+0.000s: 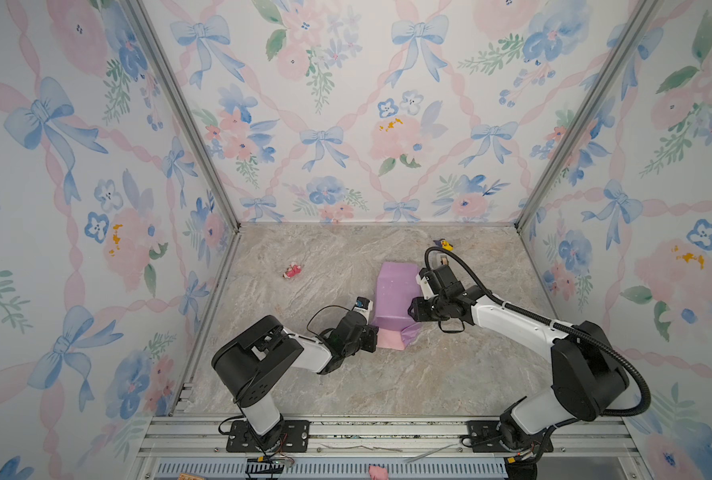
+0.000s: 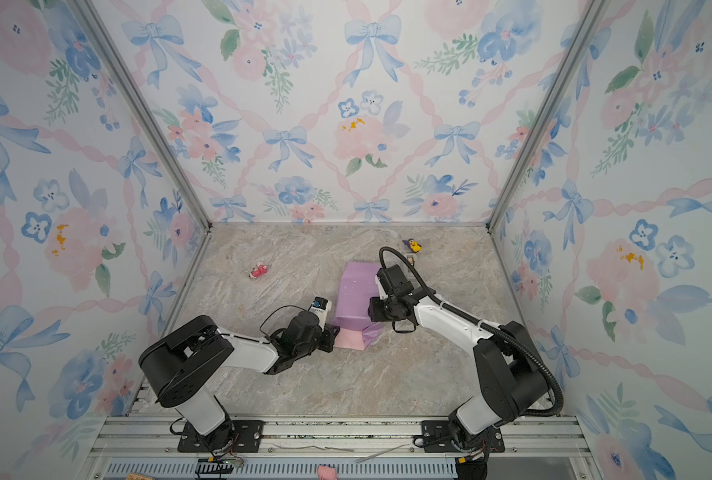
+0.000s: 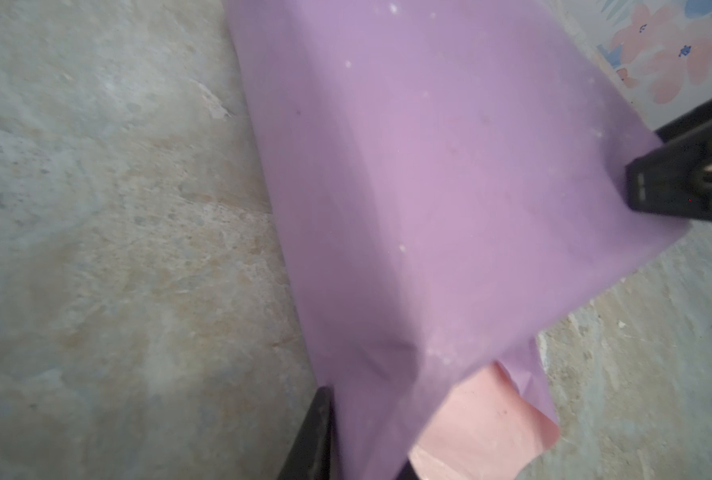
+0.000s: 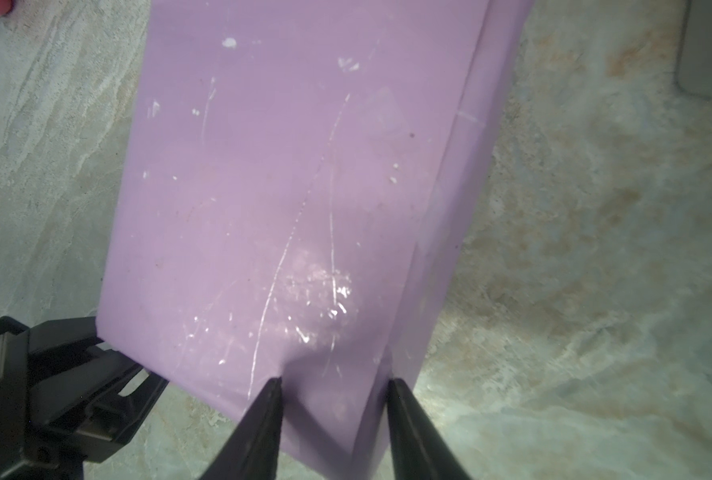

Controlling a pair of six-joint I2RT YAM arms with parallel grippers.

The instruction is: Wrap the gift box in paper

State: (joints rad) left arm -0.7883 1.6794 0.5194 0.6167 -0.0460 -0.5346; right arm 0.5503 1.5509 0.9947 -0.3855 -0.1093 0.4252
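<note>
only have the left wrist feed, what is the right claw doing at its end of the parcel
observer: In the right wrist view, the right claw has both fingertips on the paper at its near end, with the jaws apart.
operator: any of the gift box showing from above
observer: No. In both top views the paper covers the gift box completely, and no navy shows anywhere.
operator: anything else lying around
observer: A small pink toy lies on the table to the left of the paper, well apart from it.
</note>
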